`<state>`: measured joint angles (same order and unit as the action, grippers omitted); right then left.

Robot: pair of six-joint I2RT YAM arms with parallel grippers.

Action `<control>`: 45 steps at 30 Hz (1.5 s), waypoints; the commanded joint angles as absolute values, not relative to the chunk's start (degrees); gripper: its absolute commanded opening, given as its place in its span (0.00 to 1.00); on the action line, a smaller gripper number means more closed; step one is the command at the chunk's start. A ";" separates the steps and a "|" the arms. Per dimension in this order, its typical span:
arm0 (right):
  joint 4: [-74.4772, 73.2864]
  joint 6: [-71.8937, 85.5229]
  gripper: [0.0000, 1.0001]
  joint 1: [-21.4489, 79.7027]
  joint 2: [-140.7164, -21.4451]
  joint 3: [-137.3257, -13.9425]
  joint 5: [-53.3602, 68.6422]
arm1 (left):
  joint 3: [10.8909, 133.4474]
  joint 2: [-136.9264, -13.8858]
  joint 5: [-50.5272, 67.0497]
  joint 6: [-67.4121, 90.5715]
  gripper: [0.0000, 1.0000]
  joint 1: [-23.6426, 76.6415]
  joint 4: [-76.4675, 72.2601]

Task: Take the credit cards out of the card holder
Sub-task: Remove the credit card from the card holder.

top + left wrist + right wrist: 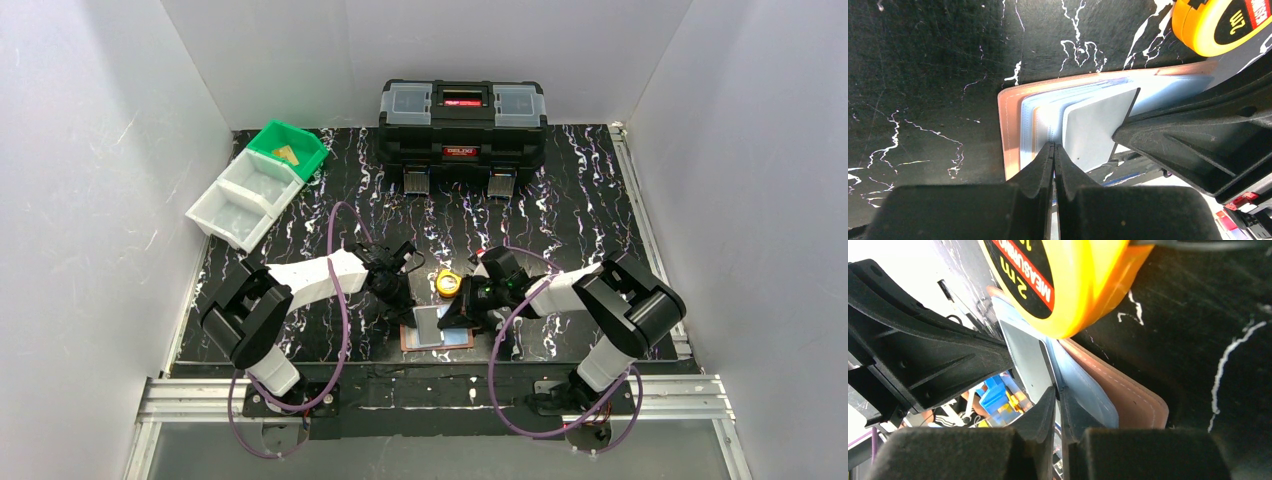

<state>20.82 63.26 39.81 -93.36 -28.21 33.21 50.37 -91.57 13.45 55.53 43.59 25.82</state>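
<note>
Black table [600, 200] w/ white marble veining fills the floor of a white-walled booth; a large black plastic toolbox [462, 122] w/ clear lid compartments and a red label stands at the far edge, centre; far left sit a white two-compartment plastic bin [248, 188] and, touching its far end, a green plastic bin [268, 140] w/ a small gold-tan item [288, 153] in it, too small to identify.

Both arms reach in to the near-centre of the table, tips close together over the tan-brown leather card holder [1010, 130]; it lies open and flat, pale bluish clear sleeves [1168, 90] facing up.

left gripper [1054, 148]: fingers pressed together, nothing btwn them, tips down on the sleeves near the holder's edge.

right gripper [1058, 390]: fingers nearly together, pinched on the edge of a thin whitish-grey rectangular card [1093, 130]; the card is tilted up off the sleeves, one end raised, the other end down at the holder; can't tell if that end is tucked into a sleeve.

Round yellow tape measure [1208, 25] w/ black-and-red face sits just beside the holder's far edge, right by the R fingers.
</note>
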 commanded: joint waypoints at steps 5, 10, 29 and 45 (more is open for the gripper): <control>20.14 63.17 0.09 39.34 -91.44 -26.28 31.08 | 47.50 -93.22 6.36 53.27 0.00 43.24 32.14; 16.83 61.99 0.08 38.87 -89.79 -26.15 29.13 | 46.59 -92.30 6.24 52.62 0.00 42.39 32.44; 15.56 60.78 0.08 38.21 -89.20 -25.62 29.03 | 49.52 -92.75 7.69 49.08 0.00 42.28 32.76; 17.06 61.42 0.06 38.76 -90.81 -27.55 30.85 | 59.92 -91.12 9.90 43.47 0.19 45.79 35.60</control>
<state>17.61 62.02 38.63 -89.76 -26.46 30.50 57.93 -91.24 10.28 45.25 44.77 33.04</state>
